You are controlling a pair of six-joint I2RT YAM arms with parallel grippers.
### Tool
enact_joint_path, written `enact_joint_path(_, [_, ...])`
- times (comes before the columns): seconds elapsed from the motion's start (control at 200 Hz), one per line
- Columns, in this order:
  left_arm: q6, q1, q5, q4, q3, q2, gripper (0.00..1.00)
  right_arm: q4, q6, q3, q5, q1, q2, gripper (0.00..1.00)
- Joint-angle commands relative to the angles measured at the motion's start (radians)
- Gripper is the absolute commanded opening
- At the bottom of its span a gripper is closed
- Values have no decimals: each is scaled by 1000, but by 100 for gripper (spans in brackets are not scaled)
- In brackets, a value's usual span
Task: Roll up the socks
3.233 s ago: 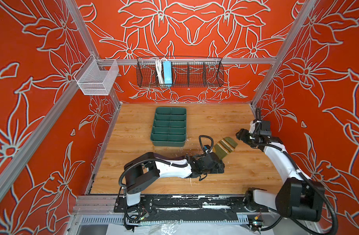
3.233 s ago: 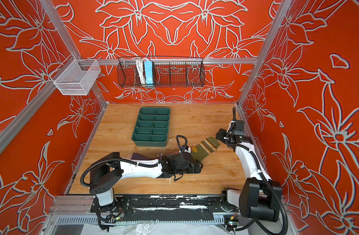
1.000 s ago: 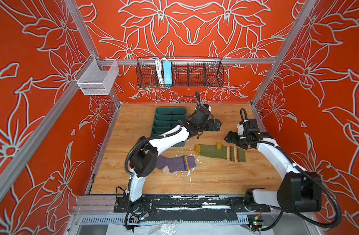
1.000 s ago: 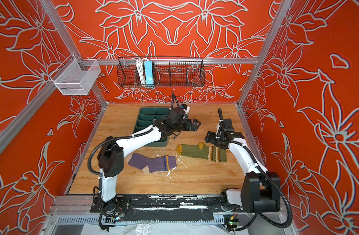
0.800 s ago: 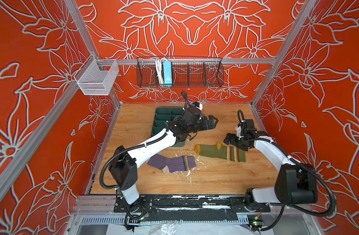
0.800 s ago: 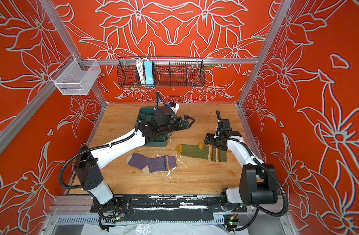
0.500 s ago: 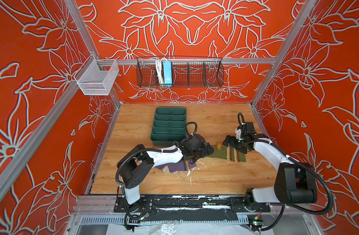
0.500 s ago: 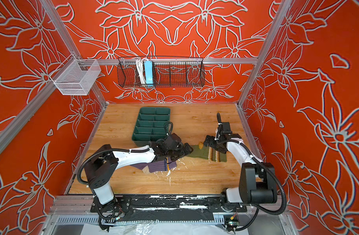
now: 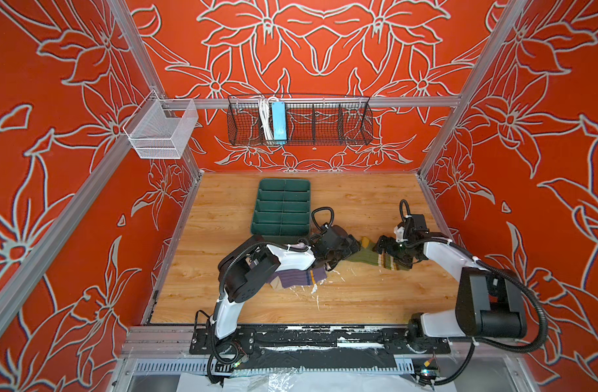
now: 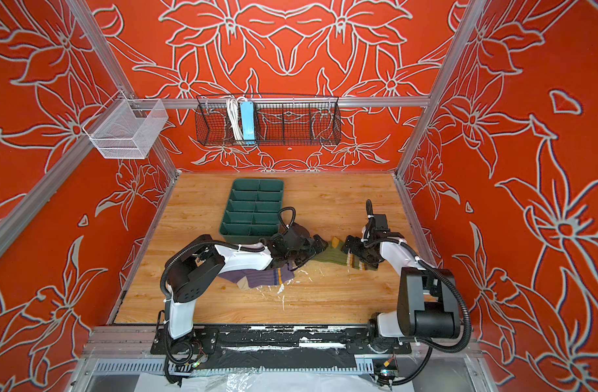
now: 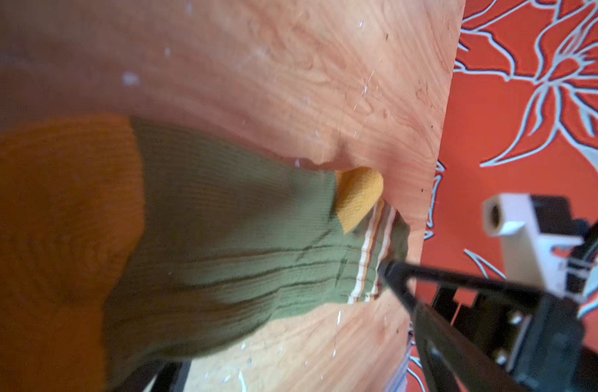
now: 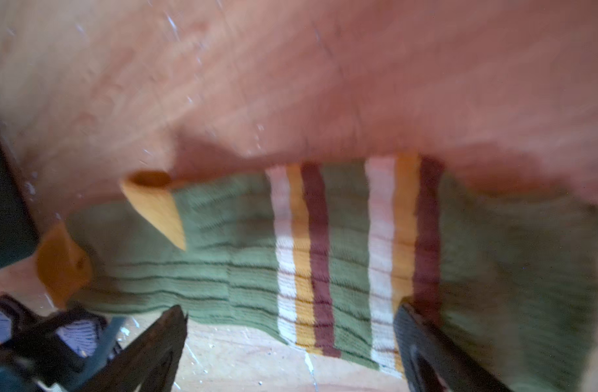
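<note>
The olive green sock [image 9: 363, 257] is laid flat on the wooden table [image 9: 358, 298], just right of centre in both top views. Its mustard toe is turned toward the left of the frame and its striped cuff toward the right. The left gripper [image 9: 353, 245] is set low at the toe end with its jaws spread wide; whether the fabric is touched cannot be told. The right gripper [image 12: 290, 320] is lowered over the striped cuff, and its fingers [image 12: 168, 329] are seen well apart in the right wrist view. The purple sock [image 9: 299, 278] is spread below and left of the green one and is partly covered by the left arm. The dark green tray [image 9: 284, 234] is placed just above the left gripper, toward the upper middle of the table.
</note>
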Motion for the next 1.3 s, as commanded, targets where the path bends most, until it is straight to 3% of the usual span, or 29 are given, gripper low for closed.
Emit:
enact_joint_path(0.0, [98, 21, -78, -90, 55, 25, 97, -14, 55, -56, -13, -1, -48, 98])
enact_joint_path(0.165, [239, 27, -150, -173, 130, 42, 98, 41, 162, -142, -65, -1, -99, 98])
enact_joint_path(0.3, [302, 45, -178, -124, 155, 69, 97, 89, 287, -229, -114, 7, -172, 98])
enact_joint_path(0.45, [335, 51, -179, -63, 181, 107, 97, 82, 437, -310, -114, 39, -368, 98])
enact_joint_path(0.56, [367, 56, -207, -60, 180, 87, 97, 43, 476, -313, -103, 45, -522, 98])
enact_joint_path(0.691, [423, 77, -248, -96, 162, -6, 97, -56, 341, -177, -88, 44, -550, 98])
enact_joint_path(0.866, [552, 99, -268, -337, 242, -137, 97, -127, 143, 36, -136, 45, -346, 98])
enact_joint_path(0.931, [618, 99, -275, -323, 210, -208, 97, -93, 109, 80, -177, 44, -271, 98])
enact_joint_path(0.991, [681, 101, -284, -274, 158, -281, 97, -116, 71, 123, -145, 44, -202, 98])
enact_joint_path(1.126, [765, 125, -233, -275, 100, -410, 97, -128, 30, 98, -32, 58, -136, 98])
enact_joint_path(1.291, [901, 140, -117, -234, 21, -526, 97, -142, 38, -8, 63, 152, -137, 98])
